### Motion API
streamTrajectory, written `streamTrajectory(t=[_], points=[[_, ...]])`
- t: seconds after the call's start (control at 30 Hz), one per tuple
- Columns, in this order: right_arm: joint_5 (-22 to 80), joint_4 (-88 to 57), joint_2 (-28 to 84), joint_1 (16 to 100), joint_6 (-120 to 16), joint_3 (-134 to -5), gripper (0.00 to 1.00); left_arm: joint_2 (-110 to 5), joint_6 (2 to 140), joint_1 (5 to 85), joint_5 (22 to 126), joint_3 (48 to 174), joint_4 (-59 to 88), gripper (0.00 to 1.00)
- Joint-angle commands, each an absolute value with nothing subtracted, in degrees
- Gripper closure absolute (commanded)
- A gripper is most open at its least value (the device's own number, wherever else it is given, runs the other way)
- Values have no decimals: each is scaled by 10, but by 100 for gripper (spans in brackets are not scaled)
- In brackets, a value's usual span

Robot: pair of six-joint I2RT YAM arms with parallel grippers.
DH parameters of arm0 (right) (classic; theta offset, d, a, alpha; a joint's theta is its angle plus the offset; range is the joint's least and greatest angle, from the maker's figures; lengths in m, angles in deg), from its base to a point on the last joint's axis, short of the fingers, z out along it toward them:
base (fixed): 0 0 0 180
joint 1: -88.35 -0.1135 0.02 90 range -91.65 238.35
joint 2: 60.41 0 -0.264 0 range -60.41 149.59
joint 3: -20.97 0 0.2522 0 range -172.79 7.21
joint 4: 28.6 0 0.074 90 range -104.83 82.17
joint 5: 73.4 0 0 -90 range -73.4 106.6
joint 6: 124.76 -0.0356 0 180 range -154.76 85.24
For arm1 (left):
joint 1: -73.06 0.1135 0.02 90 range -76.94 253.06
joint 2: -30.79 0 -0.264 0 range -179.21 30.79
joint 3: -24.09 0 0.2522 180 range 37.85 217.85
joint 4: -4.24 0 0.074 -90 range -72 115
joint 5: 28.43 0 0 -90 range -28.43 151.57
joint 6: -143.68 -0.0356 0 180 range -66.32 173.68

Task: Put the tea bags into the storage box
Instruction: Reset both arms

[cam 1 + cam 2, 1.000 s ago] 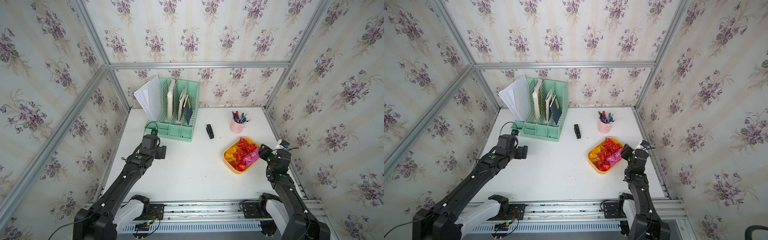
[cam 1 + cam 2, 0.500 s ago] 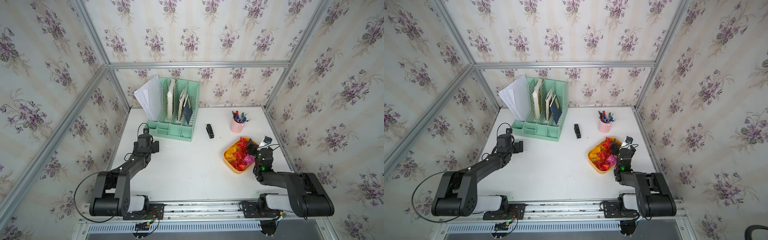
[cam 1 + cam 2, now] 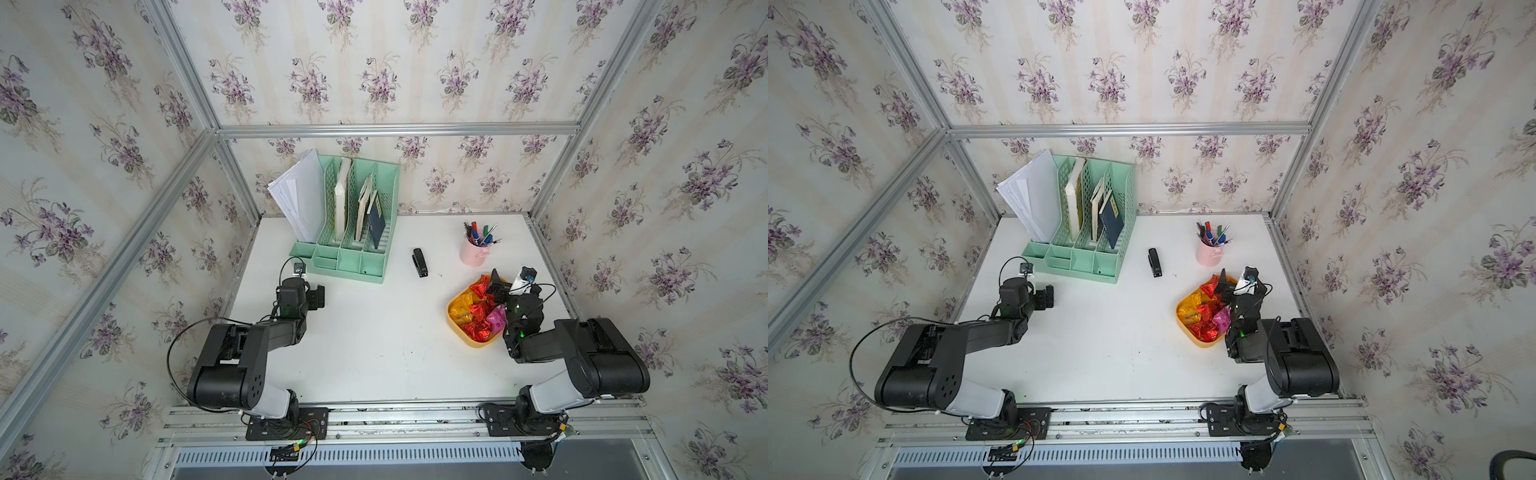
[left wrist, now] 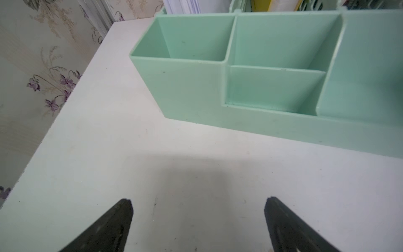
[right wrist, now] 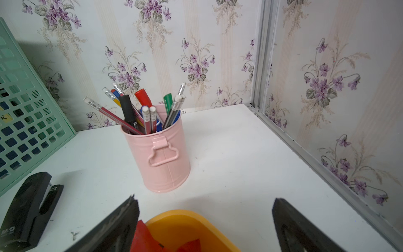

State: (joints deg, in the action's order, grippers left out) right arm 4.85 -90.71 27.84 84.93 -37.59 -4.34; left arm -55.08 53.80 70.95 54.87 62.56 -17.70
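The storage box (image 3: 478, 344) is a shallow yellow-orange tray on the right of the white table, seen in both top views, its rim also (image 3: 1204, 343). Several shiny red, pink and orange tea bags (image 3: 478, 311) (image 3: 1204, 313) lie heaped inside it. My right gripper (image 3: 498, 284) (image 3: 1227, 284) hovers over the box's far end, open and holding nothing. The right wrist view shows its jaws (image 5: 205, 207) wide apart above the box rim (image 5: 181, 215) and a red tea bag (image 5: 144, 237). My left gripper (image 3: 318, 296) (image 4: 198, 205) is open over bare table at the left.
A mint-green file organiser (image 3: 345, 232) with papers and books stands at the back left, just beyond my left gripper. A black stapler (image 3: 419, 262) lies mid-table. A pink pen cup (image 3: 473, 253) stands just beyond the box. Aluminium frame rails (image 3: 552, 266) edge the table.
Both arms have folded, their elbows raised high near the front rail. The right gripper has opened wider and shifted slightly over the box's far end. The left gripper stays open.
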Motion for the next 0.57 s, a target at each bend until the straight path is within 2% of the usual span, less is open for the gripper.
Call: streamTrajectory(t=[0.0, 0.53], points=[[34, -907, 272, 847, -377, -44, 0, -550, 531, 709, 530, 629, -231, 1], [55, -894, 277, 846, -366, -49, 0, -551, 531, 708, 528, 630, -230, 1]])
